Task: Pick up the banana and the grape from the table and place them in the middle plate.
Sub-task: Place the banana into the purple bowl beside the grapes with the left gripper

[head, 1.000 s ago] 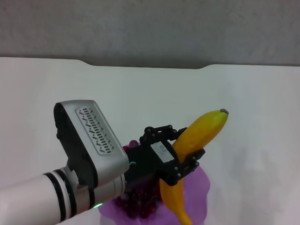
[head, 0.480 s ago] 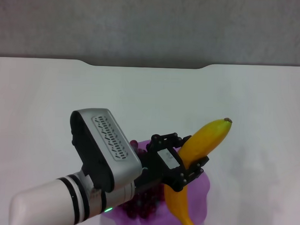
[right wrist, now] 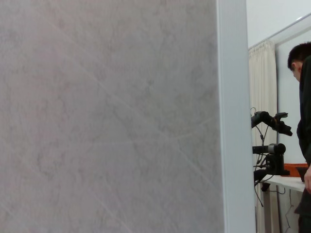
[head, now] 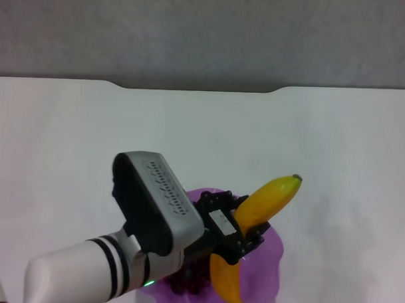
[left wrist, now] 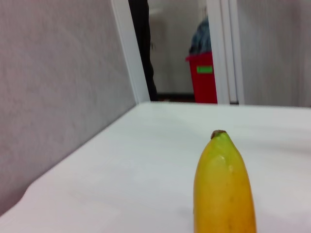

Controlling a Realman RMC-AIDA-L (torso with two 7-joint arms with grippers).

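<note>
My left gripper (head: 243, 231) is shut on the banana (head: 271, 197), holding it tilted over the middle plate (head: 270, 260), a purple scalloped dish at the table's near edge. The banana's dark tip points up and to the right; its lower end hangs over the plate. In the left wrist view the banana (left wrist: 224, 187) fills the lower middle. The grape (head: 188, 282), a dark red-purple bunch, lies in the plate, mostly hidden under my left arm. The white table (head: 203, 138) spreads beyond. My right gripper is out of view.
The table's notched far edge (head: 198, 89) meets a grey wall. The right wrist view shows only a grey wall panel (right wrist: 107, 116) and a person by camera gear far off. A red bin (left wrist: 203, 77) stands beyond the table.
My left arm has moved down and toward the near edge, lowering the banana closer to the plate; its tip has dropped and the banana leans flatter.
</note>
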